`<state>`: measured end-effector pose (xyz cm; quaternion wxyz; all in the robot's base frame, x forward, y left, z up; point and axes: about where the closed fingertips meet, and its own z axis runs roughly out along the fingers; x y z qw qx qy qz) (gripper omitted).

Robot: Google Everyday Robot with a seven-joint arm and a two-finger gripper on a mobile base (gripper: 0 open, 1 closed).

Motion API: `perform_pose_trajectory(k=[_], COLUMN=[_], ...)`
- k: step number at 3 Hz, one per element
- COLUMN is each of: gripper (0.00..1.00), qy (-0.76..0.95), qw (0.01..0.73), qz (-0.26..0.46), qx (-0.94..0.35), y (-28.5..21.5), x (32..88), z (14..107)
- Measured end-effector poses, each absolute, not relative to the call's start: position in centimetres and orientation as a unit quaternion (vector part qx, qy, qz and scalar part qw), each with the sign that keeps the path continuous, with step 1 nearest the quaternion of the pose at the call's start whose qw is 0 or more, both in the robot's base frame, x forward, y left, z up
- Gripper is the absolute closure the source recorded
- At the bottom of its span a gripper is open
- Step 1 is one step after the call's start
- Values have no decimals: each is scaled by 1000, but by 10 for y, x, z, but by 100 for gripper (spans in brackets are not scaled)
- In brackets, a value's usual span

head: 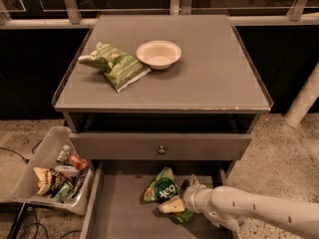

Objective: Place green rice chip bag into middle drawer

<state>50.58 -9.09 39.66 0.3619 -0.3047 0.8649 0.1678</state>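
Camera view: looks down from the front on a grey cabinet; every place below is given from the knob (161, 150).
knob: small, round, metal, centred on a shut grey drawer front (109, 146).
middle drawer (119, 210): directly below the knob, pulled out toward the camera; low side walls, flat grey floor.
green rice chip bag (162, 187): inside the middle drawer, just below the knob and a little to its right; crinkled, dark round logo with white lettering facing up, tan pincer finger over its lower end. Whether it lies flat on the drawer floor cannot be told.
pincer (181, 201): below and right of the knob, over the middle drawer, against the right side of the green rice chip bag. It is apart, not clamped on the bag.
arm (259, 210): white, running from the pincer to the lower right edge of the view.
tabletop (224, 78): above the knob, grey, with a raised rim.
olive bag (117, 66): above and left of the knob, on the tabletop; paler green with whitish stripes.
bowl (158, 54): straight above the knob, on the tabletop, just right of the olive bag; pale, round, upright.
bin (31, 176): left of the knob and slightly lower, on the speckled floor beside the middle drawer's left wall; holds mixed packets and cans.
post (304, 103): right of the knob, well apart; white, leaning.
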Motion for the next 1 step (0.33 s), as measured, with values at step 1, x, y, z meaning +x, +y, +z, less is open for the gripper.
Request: perform_pose_trajectory(k=[1], gripper=[0], qy=[865], qw=[362], qz=[168], qx=[-305], y=[-91], x=[506], z=[397])
